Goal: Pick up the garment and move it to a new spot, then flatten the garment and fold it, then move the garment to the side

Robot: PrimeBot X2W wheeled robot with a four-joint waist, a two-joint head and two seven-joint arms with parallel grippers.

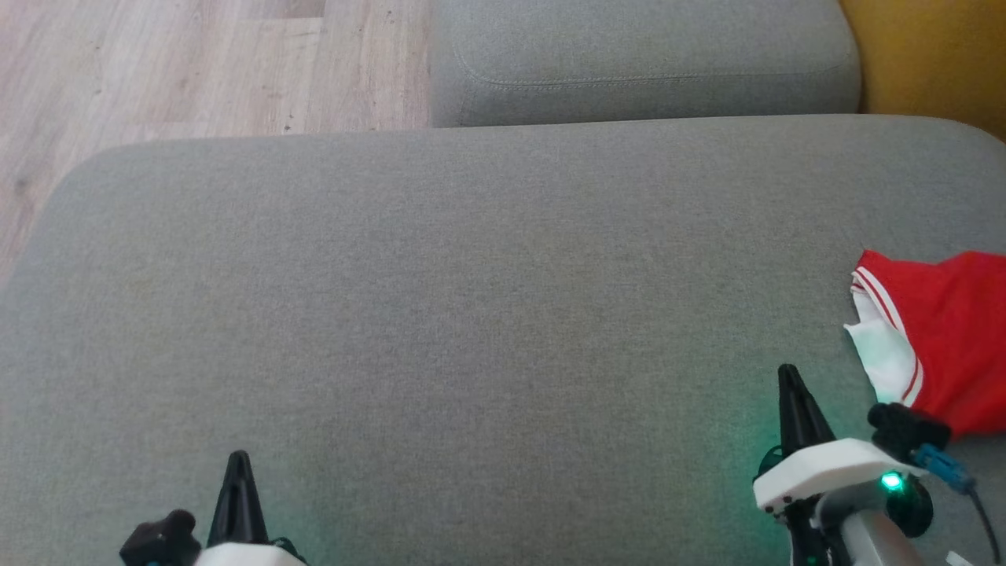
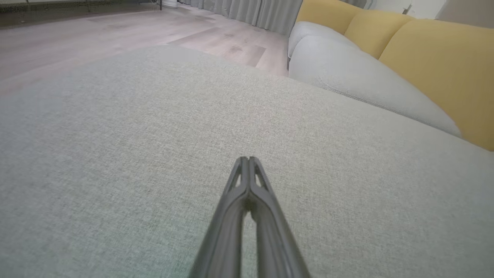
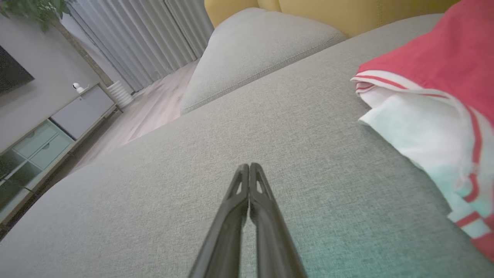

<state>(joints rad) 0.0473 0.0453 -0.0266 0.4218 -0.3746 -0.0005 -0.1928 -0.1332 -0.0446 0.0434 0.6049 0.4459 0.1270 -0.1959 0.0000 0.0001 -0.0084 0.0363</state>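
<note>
A red garment (image 1: pixel 943 338) with white panels and striped trim lies crumpled at the right edge of the grey sofa cushion (image 1: pixel 471 314); it also fills the right side of the right wrist view as the garment (image 3: pixel 432 96). My right gripper (image 1: pixel 788 373) is shut and empty, hovering just left of and nearer than the garment, apart from it; its tips (image 3: pixel 249 166) meet over bare cushion. My left gripper (image 1: pixel 240 460) sits at the lower left, shut on nothing, with its tips (image 2: pixel 248 159) pressed together above plain fabric.
A second grey cushion (image 1: pixel 644 63) lies beyond the big one, with yellow sofa backs (image 2: pixel 444 61) to the right. Wooden floor (image 1: pixel 157 71) shows past the cushion's far left edge. A low cabinet (image 3: pixel 46 139) and curtains (image 3: pixel 146 34) stand in the room beyond.
</note>
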